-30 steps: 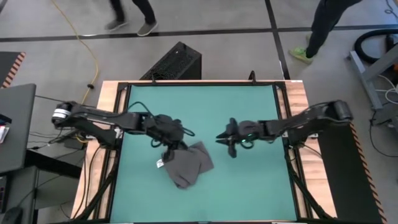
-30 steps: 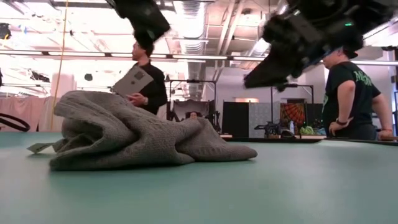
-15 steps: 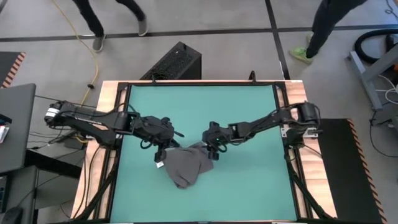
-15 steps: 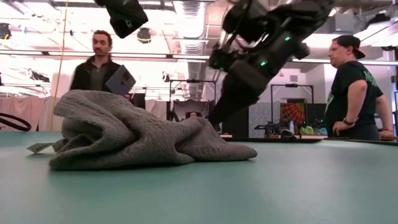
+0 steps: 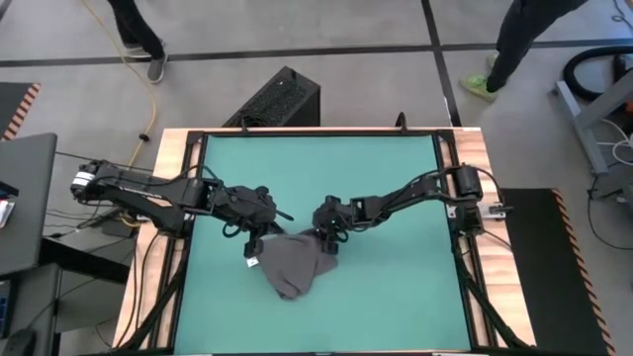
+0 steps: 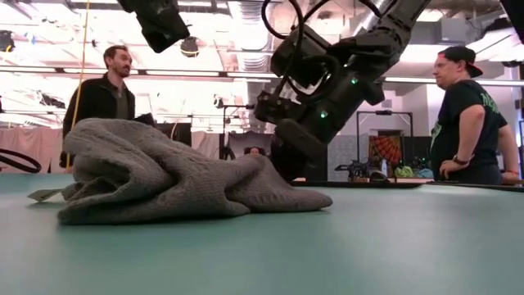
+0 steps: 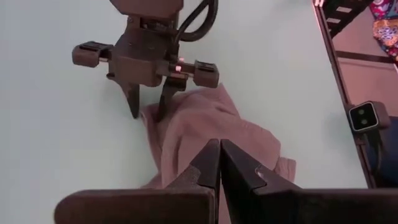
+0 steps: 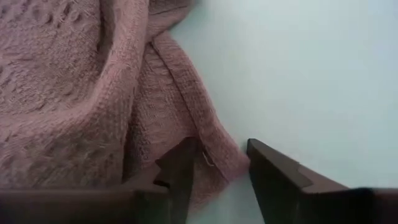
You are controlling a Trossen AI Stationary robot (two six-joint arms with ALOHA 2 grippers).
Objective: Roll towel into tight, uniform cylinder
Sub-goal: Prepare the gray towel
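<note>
The dark grey towel (image 5: 295, 262) lies crumpled in a heap on the teal mat (image 5: 396, 188), its white tag (image 5: 254, 262) at the left edge. My right gripper (image 5: 327, 240) is down at the towel's far right corner, open, slanting down from the table's right. Its two fingers stand astride the hemmed edge (image 8: 214, 146). My left gripper (image 5: 259, 235) hangs shut above the towel's far left part, well clear of it in the low view (image 6: 160, 24). My right gripper has the towel's hemmed edge at the far right corner (image 8: 217, 152) between its open fingers. One finger (image 8: 180, 165) overlaps the cloth and the other (image 8: 273, 171) is over bare mat. I cannot tell whether either finger touches the towel, which lies slack on the mat.
Open mat lies to the right of and nearer than the towel. A wooden frame (image 5: 470, 158) rims the table. A black box (image 5: 277, 99) stands on the floor beyond the far edge. People (image 6: 463, 123) stand in the room behind.
My right gripper has swung down and toward the table's left, from above bare mat to the towel's far right corner, tipping more steeply downward. My left gripper has drawn back a little toward the left edge, still shut. The towel keeps its heaped shape.
</note>
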